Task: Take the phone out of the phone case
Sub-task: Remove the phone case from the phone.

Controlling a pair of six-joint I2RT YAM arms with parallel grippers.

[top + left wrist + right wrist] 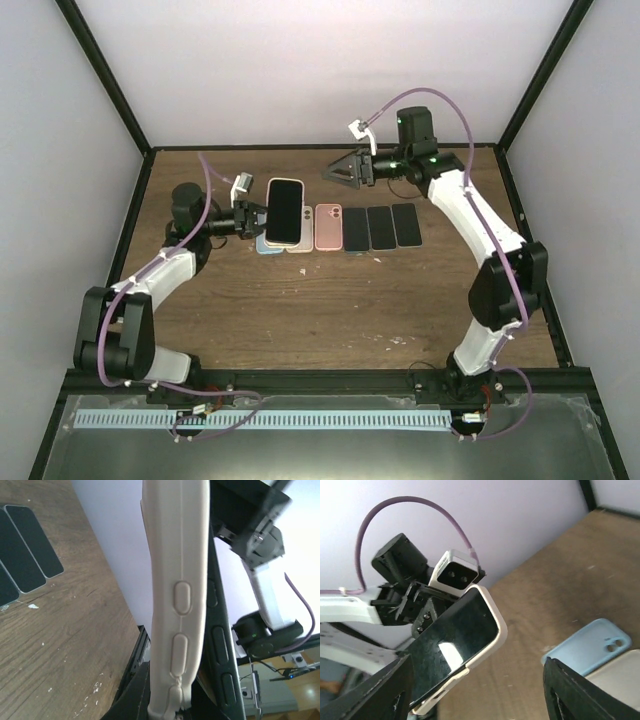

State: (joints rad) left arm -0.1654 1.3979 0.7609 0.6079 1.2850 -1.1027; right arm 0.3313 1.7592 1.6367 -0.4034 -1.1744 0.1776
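Black-screened phone [285, 208], seated in cream-white soft plastic case [180, 595], is raised above the brown wooden surface [300, 310], pinched from 9 o'clock by the left claw [256, 216]. Right claw [336, 174] spread, apart at 2 o'clock

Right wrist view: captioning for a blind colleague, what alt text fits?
The left end effector holds a phone in a cream case, tilted above the wooden table. The right end effector stands open nearby; a blue case lies at right.
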